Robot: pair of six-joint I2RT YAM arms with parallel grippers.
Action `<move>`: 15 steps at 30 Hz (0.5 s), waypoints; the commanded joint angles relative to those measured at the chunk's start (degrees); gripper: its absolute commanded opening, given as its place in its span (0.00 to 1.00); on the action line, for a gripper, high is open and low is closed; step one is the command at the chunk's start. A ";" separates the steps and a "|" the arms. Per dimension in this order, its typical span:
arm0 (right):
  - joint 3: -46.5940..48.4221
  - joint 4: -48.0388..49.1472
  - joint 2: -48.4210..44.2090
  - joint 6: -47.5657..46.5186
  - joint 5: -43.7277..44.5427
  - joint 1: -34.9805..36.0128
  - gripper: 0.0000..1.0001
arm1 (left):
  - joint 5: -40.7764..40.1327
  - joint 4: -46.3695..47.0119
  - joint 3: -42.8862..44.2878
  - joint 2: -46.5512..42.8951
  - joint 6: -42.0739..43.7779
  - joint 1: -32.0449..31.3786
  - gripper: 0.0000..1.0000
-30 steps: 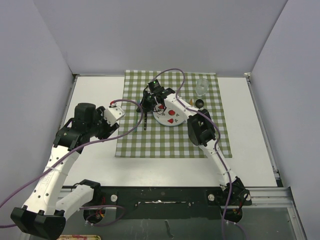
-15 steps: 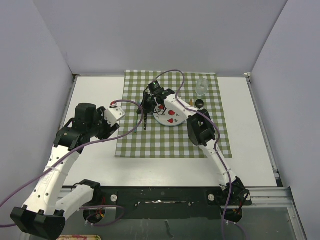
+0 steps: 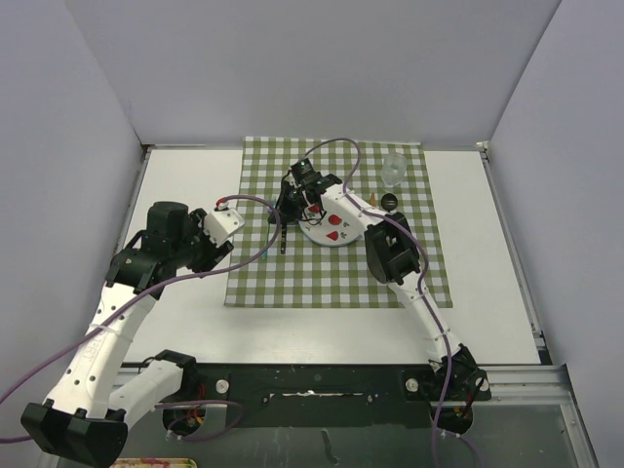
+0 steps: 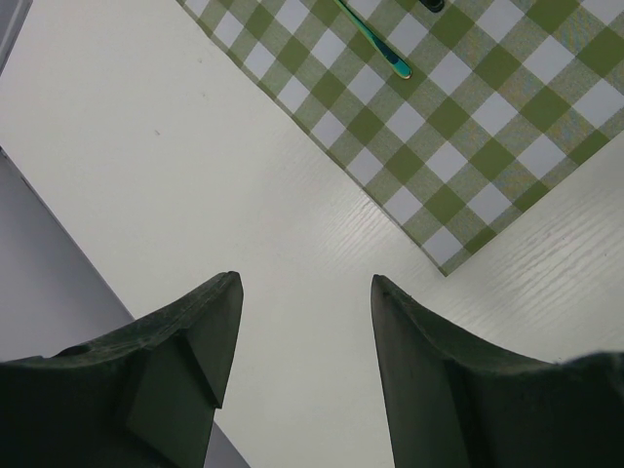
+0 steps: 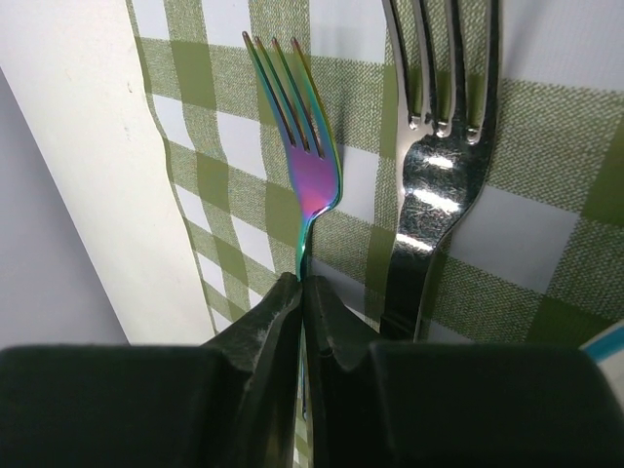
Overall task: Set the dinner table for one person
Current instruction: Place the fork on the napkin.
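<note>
On the green-and-white checked cloth [image 3: 331, 278] lies a rainbow-coloured fork [image 5: 307, 166], tines pointing away. My right gripper [image 5: 314, 285] is shut on its thin neck. A silver fork [image 5: 439, 146] lies alongside on the right, next to a white plate [image 3: 336, 229] with red marks. From above, my right gripper [image 3: 292, 198] sits at the plate's left edge. The rainbow fork's handle end [image 4: 375, 44] shows in the left wrist view. My left gripper [image 4: 304, 292] hangs open and empty over the dinner table [image 3: 175, 185], left of the cloth.
A clear glass [image 3: 393, 168] stands at the cloth's far right corner. A small dark round thing [image 3: 389, 202] sits just right of the plate. The cloth's near left corner [image 4: 444, 263] lies close to my left fingers. Metal rails edge the table [image 3: 512, 244].
The right wrist has edged very slightly toward the near side, still on the fork. The left arm has not moved.
</note>
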 commanded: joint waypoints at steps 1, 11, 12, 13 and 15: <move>0.54 2.94 -0.21 -0.55 -1.66 -0.42 0.06 | 1.16 1.43 0.70 0.28 -0.03 -0.16 0.54; 0.72 3.48 -0.03 -1.11 -2.08 -0.52 0.06 | 1.11 1.24 0.74 0.28 0.06 -0.15 0.54; 0.72 3.48 -0.07 -1.25 -2.10 -0.58 0.06 | 1.09 1.29 0.71 0.28 0.02 -0.19 0.54; 0.72 3.49 -0.03 -1.48 -2.09 -0.58 0.06 | 1.13 1.29 0.70 0.21 0.02 -0.20 0.54; 0.89 3.64 -0.05 -1.92 -2.15 -0.56 0.08 | 1.16 1.25 0.79 0.35 0.08 -0.23 0.54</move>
